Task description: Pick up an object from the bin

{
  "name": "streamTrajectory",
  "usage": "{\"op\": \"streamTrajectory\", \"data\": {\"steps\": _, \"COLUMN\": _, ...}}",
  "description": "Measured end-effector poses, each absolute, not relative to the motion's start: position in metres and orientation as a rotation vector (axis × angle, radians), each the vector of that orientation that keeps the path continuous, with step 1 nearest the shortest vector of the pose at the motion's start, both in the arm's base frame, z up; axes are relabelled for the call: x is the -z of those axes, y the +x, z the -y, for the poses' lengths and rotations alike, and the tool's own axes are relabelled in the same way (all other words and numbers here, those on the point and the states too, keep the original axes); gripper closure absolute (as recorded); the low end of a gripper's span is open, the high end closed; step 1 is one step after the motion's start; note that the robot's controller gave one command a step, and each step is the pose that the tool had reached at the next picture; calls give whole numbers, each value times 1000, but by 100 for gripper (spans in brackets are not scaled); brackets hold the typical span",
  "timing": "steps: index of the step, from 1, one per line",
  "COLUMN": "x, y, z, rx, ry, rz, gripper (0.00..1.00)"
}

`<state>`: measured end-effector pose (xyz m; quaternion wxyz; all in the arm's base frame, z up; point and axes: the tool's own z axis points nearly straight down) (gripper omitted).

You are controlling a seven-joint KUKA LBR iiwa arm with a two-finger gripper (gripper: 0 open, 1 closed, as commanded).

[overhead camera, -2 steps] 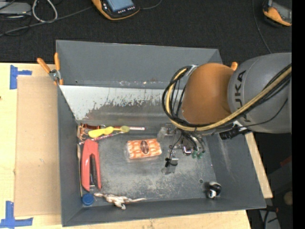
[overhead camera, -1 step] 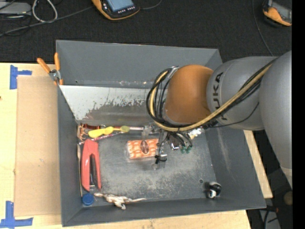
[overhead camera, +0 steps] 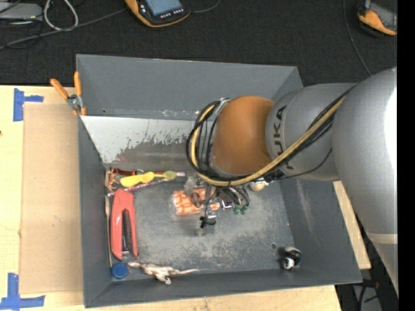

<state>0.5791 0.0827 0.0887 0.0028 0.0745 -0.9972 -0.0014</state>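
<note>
While the grey arm (overhead camera: pixel 337 135) fills the right of the view and hides part of the bin (overhead camera: pixel 194 83), its orange cover (overhead camera: pixel 240 135) hangs above the bin's middle. The hand (overhead camera: pixel 209 212) sits low beneath the cover, near the floor. Whether the hand is apart or together I cannot tell, because cables and the cover crowd it, and nothing shows as held.

Along the left wall lies a red stapler (overhead camera: pixel 122 229), the largest loose thing and well apart from the hand. Nearest is a crumpled orange-and-clear packet (overhead camera: pixel 183 203) in the middle of the floor, just left of the hand. I judge it the likeliest thing to take.

Smaller still are a yellow piece (overhead camera: pixel 139 180) by the back-left corner and a pale lizard-shaped toy (overhead camera: pixel 159 272) along the front wall. A blue cap (overhead camera: pixel 118 271) lies in the front-left corner, and a black-and-white knob (overhead camera: pixel 288 258) sits alone at front right.

To pick well, the hand should be centred over the packet rather than beside it, and lowered until it straddles it. It should close firmly, since such a packet may slip or crumple, then lift straight up clear of the walls.
</note>
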Motion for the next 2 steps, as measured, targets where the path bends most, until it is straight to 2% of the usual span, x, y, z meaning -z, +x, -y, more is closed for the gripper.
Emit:
{"op": "streamTrajectory", "data": {"steps": 1, "x": -71, "y": 610, "z": -50, "rx": 3, "ry": 312, "rz": 3126, "gripper": 100}}
{"op": "streamTrajectory", "data": {"steps": 2, "x": -71, "y": 610, "z": -51, "rx": 3, "ry": 313, "rz": 3126, "gripper": 100}}
